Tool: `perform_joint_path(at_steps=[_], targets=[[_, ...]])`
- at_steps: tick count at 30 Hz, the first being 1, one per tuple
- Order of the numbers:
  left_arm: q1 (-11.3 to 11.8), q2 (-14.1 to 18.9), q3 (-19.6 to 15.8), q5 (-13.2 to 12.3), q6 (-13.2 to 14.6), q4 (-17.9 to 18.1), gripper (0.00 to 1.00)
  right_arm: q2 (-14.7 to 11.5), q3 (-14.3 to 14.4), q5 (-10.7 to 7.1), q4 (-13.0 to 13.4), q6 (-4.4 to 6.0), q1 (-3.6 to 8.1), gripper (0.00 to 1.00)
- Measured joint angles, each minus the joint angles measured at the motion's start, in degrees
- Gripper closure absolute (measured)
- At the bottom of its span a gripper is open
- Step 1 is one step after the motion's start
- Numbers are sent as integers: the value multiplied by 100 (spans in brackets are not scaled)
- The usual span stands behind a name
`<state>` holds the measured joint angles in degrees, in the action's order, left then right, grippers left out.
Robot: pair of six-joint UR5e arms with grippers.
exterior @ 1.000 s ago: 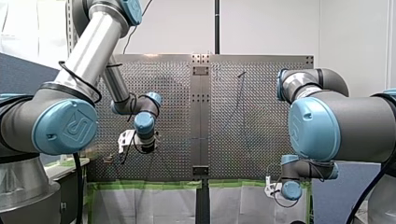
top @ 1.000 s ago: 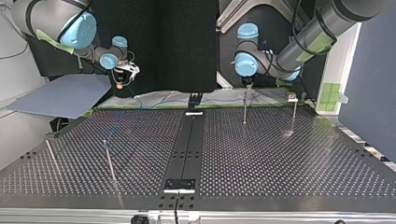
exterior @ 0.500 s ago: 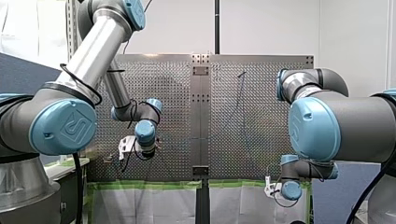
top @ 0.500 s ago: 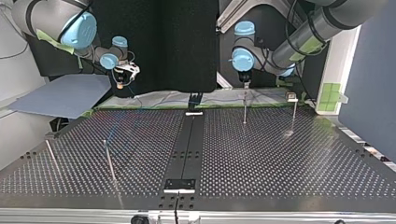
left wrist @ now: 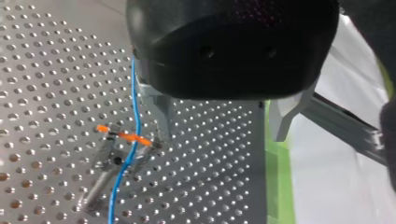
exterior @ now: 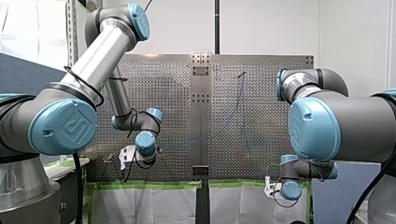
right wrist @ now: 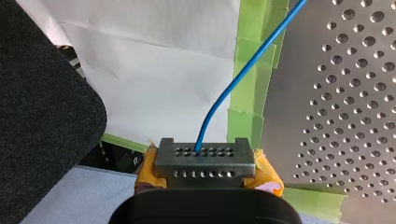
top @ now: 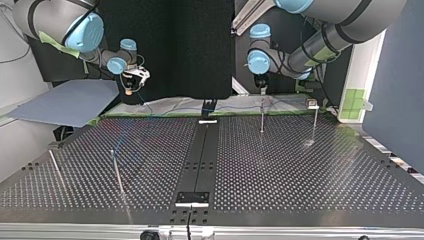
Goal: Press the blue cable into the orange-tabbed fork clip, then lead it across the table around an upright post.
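Blue cable: at the front view's left it comes down close beside one metal finger of my left tool. It then crosses the orange-tabbed fork clip between the two orange tabs. I cannot tell if it is pressed fully home.

The clip stands on the perforated surface, near the edge lined with green tape.

Left tool: fingers wide apart, nothing between them. One fingertip is just beside the clip.

In the top view an upright post stands on the surface under my left tool. A second post is further toward that view's right.

At the front view's right, my right tool hangs off the surface's edge, over a white sheet.

Right tool: clamped on the cable. The cable leaves the perforated metal fingertips and rises on a slant over the green tape toward the surface. Yellow pads show behind the fingertips.
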<state>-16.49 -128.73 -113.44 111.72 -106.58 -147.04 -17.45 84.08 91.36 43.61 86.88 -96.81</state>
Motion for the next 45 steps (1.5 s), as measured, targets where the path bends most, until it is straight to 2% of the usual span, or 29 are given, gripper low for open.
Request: perform_joint_path(at_steps=[13, 16, 45], targets=[[18, 85, -9, -11, -1, 591, 0, 1, -1, 5, 0, -2, 2, 100], [13, 15, -3, -62, -17, 411, 0, 1, 0, 5, -1, -2, 3, 100], [9, 13, -9, -61, -17, 406, 0, 0, 0, -3, -1, 2, 5, 100]])
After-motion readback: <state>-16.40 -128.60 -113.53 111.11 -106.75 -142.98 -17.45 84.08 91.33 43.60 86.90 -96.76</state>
